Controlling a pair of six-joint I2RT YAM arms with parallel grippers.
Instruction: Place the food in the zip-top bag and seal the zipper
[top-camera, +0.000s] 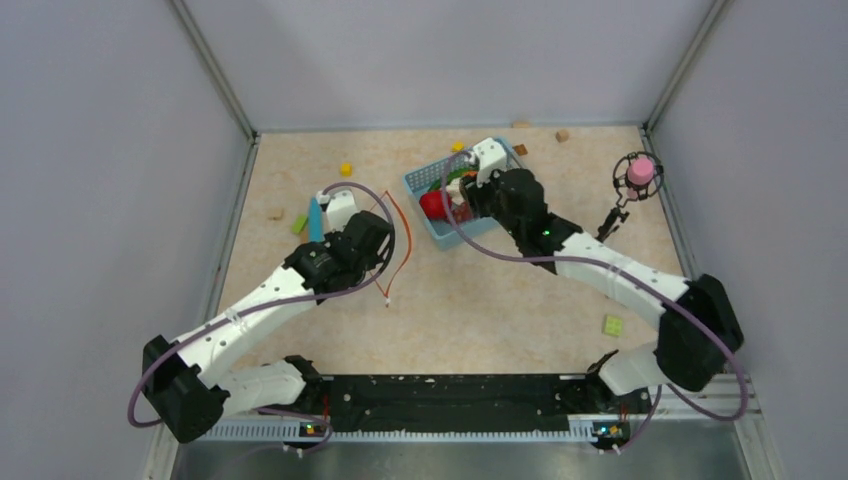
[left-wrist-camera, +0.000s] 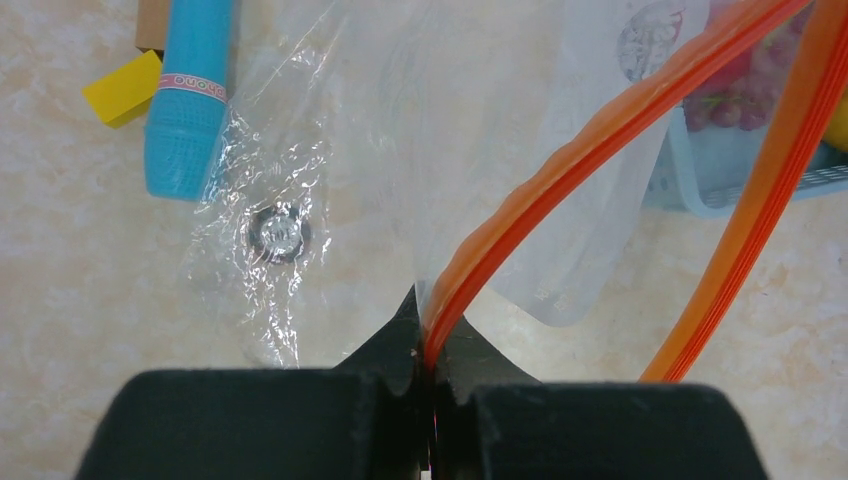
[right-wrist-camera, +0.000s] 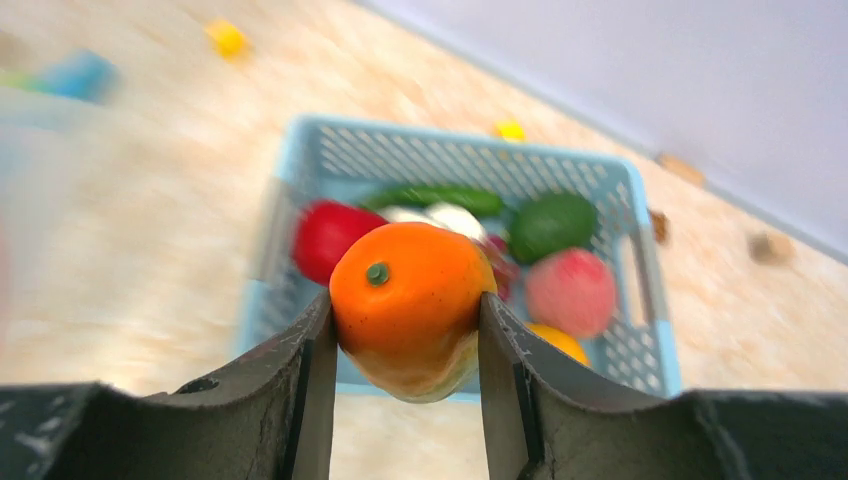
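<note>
— What's lying about on the table (top-camera: 500, 300)?

— A light-blue mesh basket (top-camera: 420, 200) is sitting toward the back, near the middle.

— And left of it?

— A light-blue stick (top-camera: 315, 218) is lying there, with a yellow-green block (top-camera: 299, 224) resting just beside it and a tan block (top-camera: 275, 213) lying a little further left. A yellow block (top-camera: 346, 169) is sitting behind them, apart.

— Anything on the right?

— A pink piece (top-camera: 640, 172) is sitting inside a black wire cage (top-camera: 626, 160) near the right wall. A pale green block (top-camera: 613, 325) is lying alone nearer the front, and two small tan cubes (top-camera: 562, 135) are resting by the back wall.
</note>
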